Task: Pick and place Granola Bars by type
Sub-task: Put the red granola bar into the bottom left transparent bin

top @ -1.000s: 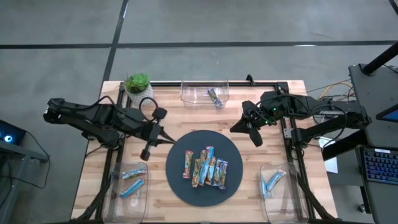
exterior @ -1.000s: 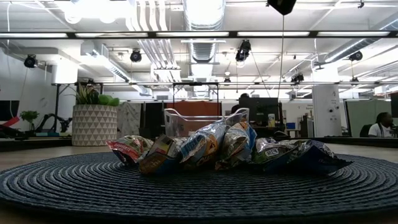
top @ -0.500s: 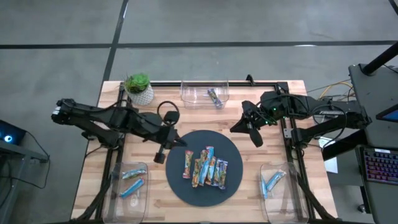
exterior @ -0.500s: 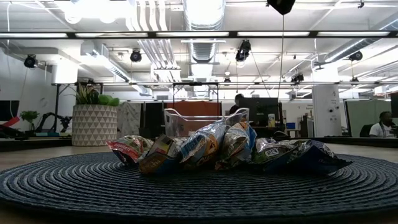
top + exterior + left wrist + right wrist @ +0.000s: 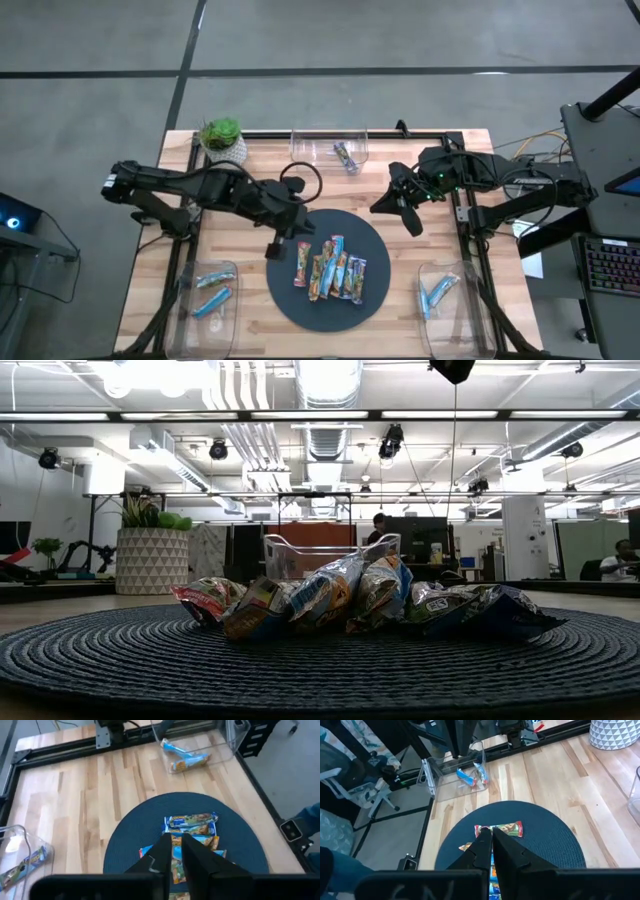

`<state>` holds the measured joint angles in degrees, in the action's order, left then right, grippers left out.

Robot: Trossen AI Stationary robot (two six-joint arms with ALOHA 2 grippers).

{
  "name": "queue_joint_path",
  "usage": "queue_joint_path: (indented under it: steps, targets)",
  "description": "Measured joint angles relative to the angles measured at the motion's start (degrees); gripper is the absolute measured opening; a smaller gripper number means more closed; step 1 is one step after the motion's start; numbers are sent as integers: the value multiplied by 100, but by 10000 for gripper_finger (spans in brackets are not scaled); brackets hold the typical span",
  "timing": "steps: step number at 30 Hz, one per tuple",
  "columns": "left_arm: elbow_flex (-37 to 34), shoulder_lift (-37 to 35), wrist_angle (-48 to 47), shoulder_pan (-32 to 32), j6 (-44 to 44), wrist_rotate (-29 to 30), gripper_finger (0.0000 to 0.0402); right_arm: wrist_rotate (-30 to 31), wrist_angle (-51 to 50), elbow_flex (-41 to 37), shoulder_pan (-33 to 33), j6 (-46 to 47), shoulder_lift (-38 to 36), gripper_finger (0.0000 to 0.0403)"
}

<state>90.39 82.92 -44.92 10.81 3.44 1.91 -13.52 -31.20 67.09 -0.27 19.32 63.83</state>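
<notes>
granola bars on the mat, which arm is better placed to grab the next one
Probably the left. The left gripper hangs at the round mat's edge beside the granola bars, while the right gripper waits shut, farther off beyond the mat's far rim.

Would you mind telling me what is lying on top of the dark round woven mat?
A row of about seven shiny wrapped granola bars lies side by side on the dark round woven mat, near its middle. Whether any bar hides beneath the overlapping ones cannot be seen.
</notes>
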Motion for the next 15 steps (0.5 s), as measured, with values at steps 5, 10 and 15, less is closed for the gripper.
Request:
queue_joint_path:
  steps: [5,10,15]
  targets:
    - [-80,11,-71,-22,-386,47,87,0,-9,-2,0,17,0,8]
    - [-159,17,-155,-24,-921,122,145,0,-9,-2,0,19,0,8]
    - [-166,17,-394,-44,-1261,120,182,2,-9,-2,0,19,0,8]
